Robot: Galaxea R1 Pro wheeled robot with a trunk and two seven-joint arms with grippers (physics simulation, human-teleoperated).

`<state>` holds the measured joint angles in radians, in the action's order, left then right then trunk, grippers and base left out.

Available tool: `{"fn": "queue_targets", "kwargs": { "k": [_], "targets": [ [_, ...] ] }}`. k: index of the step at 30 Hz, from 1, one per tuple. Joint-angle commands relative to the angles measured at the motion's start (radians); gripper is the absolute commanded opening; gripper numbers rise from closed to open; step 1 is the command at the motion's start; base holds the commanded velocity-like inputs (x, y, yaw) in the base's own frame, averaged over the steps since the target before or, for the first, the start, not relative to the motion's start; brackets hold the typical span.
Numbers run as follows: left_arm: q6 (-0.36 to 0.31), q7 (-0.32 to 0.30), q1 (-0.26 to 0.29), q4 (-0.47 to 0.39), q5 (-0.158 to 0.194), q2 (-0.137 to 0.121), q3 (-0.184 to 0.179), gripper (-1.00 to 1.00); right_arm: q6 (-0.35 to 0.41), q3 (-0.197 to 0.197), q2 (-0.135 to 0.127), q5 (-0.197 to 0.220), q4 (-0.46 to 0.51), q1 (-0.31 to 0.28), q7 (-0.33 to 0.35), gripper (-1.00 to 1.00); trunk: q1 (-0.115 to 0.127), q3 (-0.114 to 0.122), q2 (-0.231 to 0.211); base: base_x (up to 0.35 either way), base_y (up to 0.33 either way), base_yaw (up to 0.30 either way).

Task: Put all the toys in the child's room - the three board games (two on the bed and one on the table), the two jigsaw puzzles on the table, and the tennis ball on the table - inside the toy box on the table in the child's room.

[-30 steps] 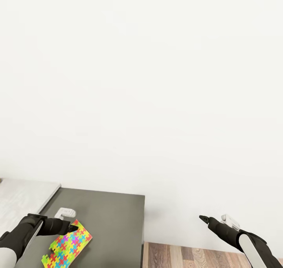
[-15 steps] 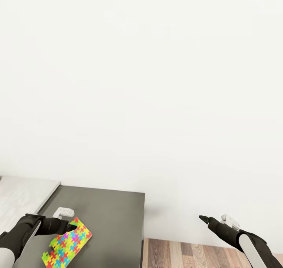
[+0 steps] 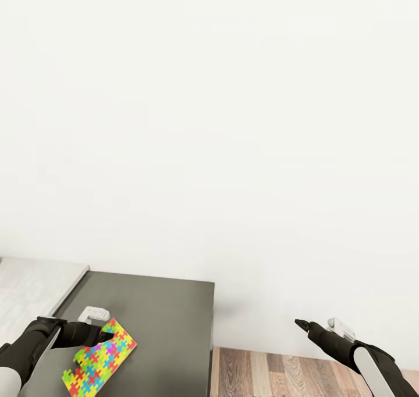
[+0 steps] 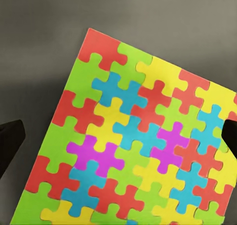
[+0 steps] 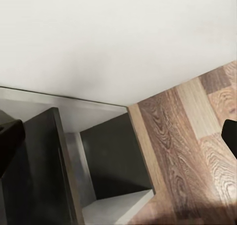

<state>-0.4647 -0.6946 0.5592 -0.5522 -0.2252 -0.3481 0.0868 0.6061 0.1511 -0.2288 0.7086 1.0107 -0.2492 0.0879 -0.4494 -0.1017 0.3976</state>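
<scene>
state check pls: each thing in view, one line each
jigsaw puzzle: flat, assembled, lying on the dark cabinet top, between the left hand's fingers, not visibly gripped.
left hand: open, over the puzzle.
right hand: open, empty, held off the cabinet's side above the wood floor.
cabinet top: bare apart from the puzzle.

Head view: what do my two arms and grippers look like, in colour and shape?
Both arms have black, glossy forearm shells with a white panel along the side. The left gripper and the right gripper taper into slim, pointed black fingers. A small white block sits beside each wrist. No cables or markings show.
</scene>
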Motion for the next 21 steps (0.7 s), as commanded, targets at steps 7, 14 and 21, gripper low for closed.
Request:
{"fn": "queue_targets", "kwargs": {
  "k": [7,14,21],
  "targets": [
    [0.014,-0.009,0.001,-0.001,-0.007,-0.018,0.007,1.00,0.006,0.002,0.000,-0.001,-0.001,-0.001,0.004,1.00,-0.001,-0.014,0.002,0.000,0.000,0.000],
    [0.044,-0.015,0.001,0.023,-0.005,-0.040,0.008,1.00,0.005,0.002,0.000,-0.001,-0.001,-0.001,0.004,1.00,-0.001,-0.025,0.002,0.000,0.000,0.000],
    [0.062,-0.021,0.001,0.027,-0.005,-0.044,0.008,1.00,0.005,0.002,0.000,-0.001,-0.002,-0.001,0.004,1.00,-0.001,-0.037,0.002,0.000,0.000,0.000]
  ]
}}
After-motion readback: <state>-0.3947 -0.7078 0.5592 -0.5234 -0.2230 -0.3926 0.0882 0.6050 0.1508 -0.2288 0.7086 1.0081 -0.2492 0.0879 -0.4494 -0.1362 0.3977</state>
